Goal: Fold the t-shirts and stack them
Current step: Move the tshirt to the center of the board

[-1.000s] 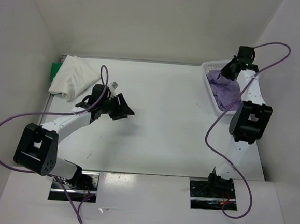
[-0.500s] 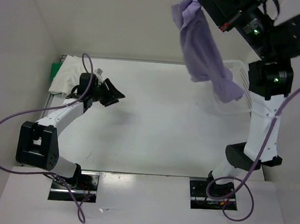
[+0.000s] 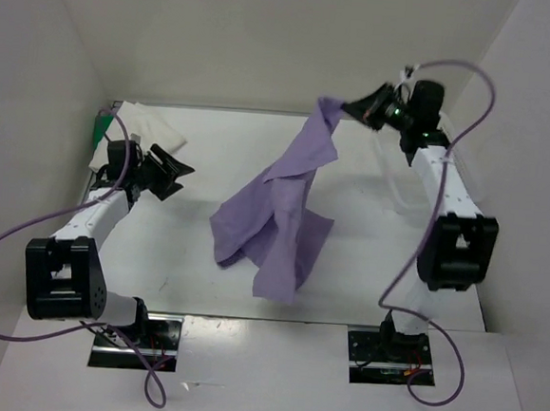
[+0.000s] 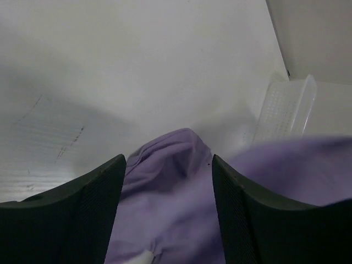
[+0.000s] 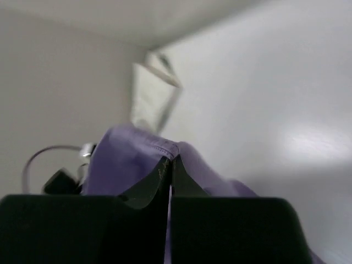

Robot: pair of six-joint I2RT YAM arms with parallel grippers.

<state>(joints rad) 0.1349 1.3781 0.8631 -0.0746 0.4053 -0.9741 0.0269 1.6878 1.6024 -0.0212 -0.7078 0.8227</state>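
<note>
The lavender t-shirt (image 3: 275, 226) hangs from my right gripper (image 3: 351, 110), which is shut on its hem (image 5: 148, 151) high over the back of the table. The shirt's lower half rests crumpled on the table's middle. My left gripper (image 3: 177, 177) stands open at the left, apart from that shirt. The left wrist view shows the purple cloth (image 4: 165, 209) beyond the spread fingers (image 4: 88, 203), nothing between them. The white t-shirt (image 3: 148, 121) lies folded at the back left corner, over the green t-shirt (image 3: 98, 131), of which only an edge shows.
A white mesh basket (image 3: 397, 188) stands at the right behind my right arm, also seen as the basket (image 4: 286, 104) in the left wrist view. White walls enclose the table on three sides. Purple cables loop off both arms.
My right gripper lifted the lavender shirt out of the basket, swung it up, then left over the table's middle. My left gripper drew back toward the white shirt and opened wider.
</note>
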